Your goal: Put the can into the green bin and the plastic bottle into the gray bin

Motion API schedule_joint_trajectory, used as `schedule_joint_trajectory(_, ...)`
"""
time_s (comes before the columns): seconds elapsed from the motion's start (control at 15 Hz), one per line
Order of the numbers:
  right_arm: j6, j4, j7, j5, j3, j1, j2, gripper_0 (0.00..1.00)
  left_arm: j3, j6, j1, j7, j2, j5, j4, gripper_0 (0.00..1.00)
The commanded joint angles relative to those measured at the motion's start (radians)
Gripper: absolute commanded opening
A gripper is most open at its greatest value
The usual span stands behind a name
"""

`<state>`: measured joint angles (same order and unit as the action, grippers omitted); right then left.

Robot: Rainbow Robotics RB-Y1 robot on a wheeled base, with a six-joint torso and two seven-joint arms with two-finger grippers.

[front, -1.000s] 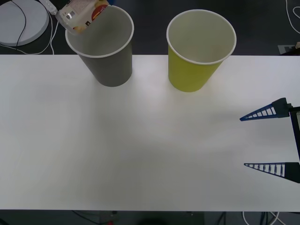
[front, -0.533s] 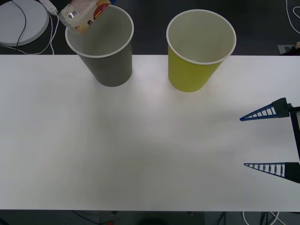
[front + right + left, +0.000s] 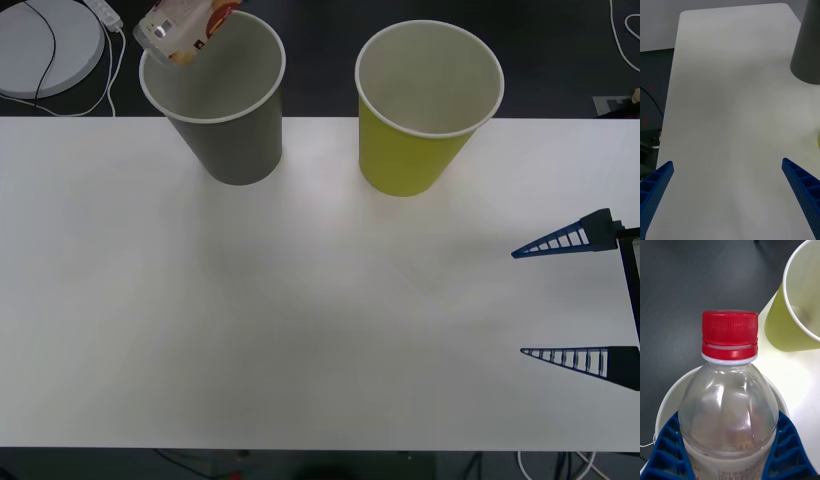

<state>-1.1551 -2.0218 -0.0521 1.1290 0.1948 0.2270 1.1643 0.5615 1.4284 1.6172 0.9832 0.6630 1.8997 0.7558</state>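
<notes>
- Bottle first — the plastic bottle (image 3: 729,390) is clamped in the left gripper (image 3: 728,450), whose blue ribbed fingers (image 3: 666,450) press its clear body on both sides, below the shoulder and about at the top edge of the label.
- In the front view the plastic bottle (image 3: 188,22) hangs tilted above the far left rim of the gray bin (image 3: 238,140), part of it over the opening and part outside; it is not yet inside.
- Handling, as a judgement: a small thin-walled bottle with some pale liquid low in it, so light but not empty, smooth and somewhat slippery, and likely to dent under a hard squeeze. The stiff red cap (image 3: 730,333) and neck would resist crushing, yet the wide body where the fingers sit now gives the ribs more surface to hold.
- Dropped from this height it should take no harm — the risk is rather that it strikes the rim and tips out onto the counter (image 3: 300,300).
- Beside the gray bin stands the green bin (image 3: 415,150), upright, and nothing can be seen inside it from the front view.
- Right gripper (image 3: 570,300) waits at the right edge of the counter, fingers spread wide and holding nothing.
</notes>
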Motion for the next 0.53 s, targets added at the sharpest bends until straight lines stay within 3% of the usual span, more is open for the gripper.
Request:
schedule_joint_trajectory(0.07, 0.0, 0.0, 0.0, 0.0, 0.0, 0.0, 0.0, 1.0, 0.0, 0.0, 0.001, -0.008, 0.001, -0.005, 0.0, 1.0)
schedule_joint_trajectory(0.53, 0.0, 0.0, 0.0, 0.0, 0.0, 0.0, 0.0, 1.0, 0.0, 0.001, 0.0, -0.011, 0.003, -0.007, -0.004, 1.0)
